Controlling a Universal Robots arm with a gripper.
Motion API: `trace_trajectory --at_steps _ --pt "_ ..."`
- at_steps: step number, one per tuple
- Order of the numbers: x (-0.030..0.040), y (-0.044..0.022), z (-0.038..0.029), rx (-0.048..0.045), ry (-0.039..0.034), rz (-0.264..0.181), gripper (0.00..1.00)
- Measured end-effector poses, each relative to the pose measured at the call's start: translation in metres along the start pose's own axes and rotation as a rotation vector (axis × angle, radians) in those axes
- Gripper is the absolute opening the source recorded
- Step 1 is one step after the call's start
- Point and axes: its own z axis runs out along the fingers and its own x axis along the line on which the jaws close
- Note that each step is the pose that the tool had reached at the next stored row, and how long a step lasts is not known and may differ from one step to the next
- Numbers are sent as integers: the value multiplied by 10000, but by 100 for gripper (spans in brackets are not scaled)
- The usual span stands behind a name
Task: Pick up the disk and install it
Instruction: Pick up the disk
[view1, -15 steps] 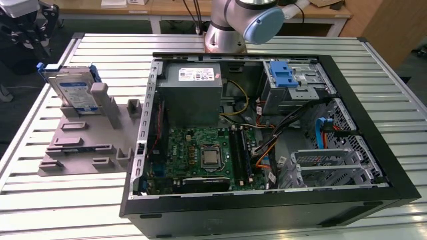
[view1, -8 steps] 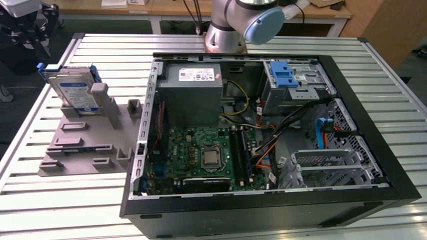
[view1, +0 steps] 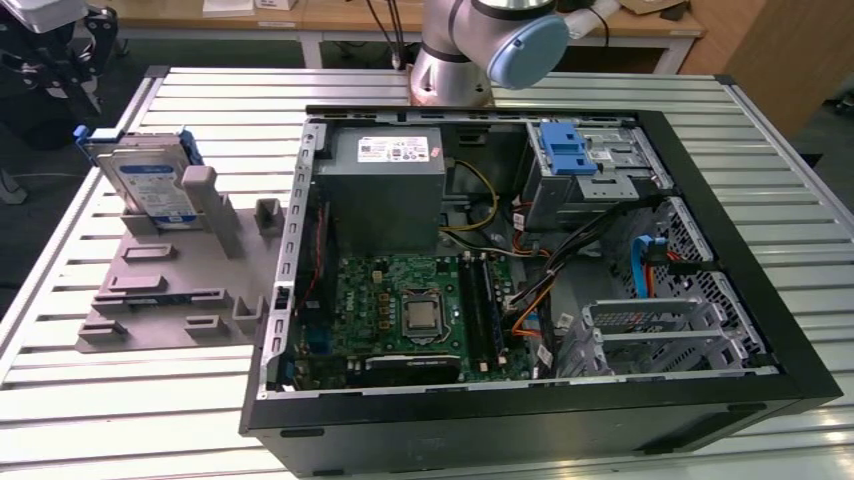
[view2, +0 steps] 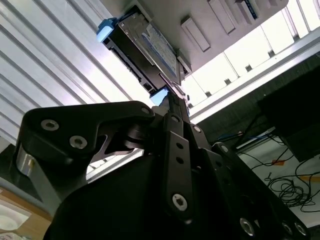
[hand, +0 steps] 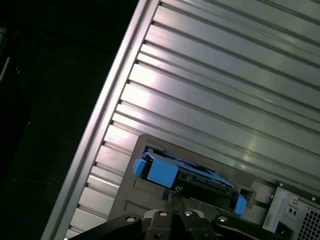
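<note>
The disk (view1: 147, 180), a silver drive with a white-and-blue label in a blue caddy, stands on edge in a grey holder (view1: 174, 290) at the exterior view's left, outside the computer case. In both wrist views my gripper (hand: 168, 196) hovers just short of the disk (hand: 190, 177), its thin fingertips close together and holding nothing. The second wrist view looks along the black fingers (view2: 175, 120) toward the disk (view2: 150, 45), apart from it.
The open computer case (view1: 747, 300) lies on the slatted metal table (view1: 747, 110), with a grey power supply (view1: 387, 175), motherboard (view1: 414, 310) and blue-latched drive cage (view1: 577, 150) inside. The table's edge (hand: 105, 120) runs close beside the holder. The arm's base (view1: 461, 50) stands behind the case.
</note>
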Motion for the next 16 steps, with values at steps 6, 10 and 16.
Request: trace_trajectory --at_steps 6,10,16 --pt "0 0 0 -7 17 -295 11" --pt "0 0 0 -12 27 -485 11" --pt "0 0 0 -18 43 -757 11"
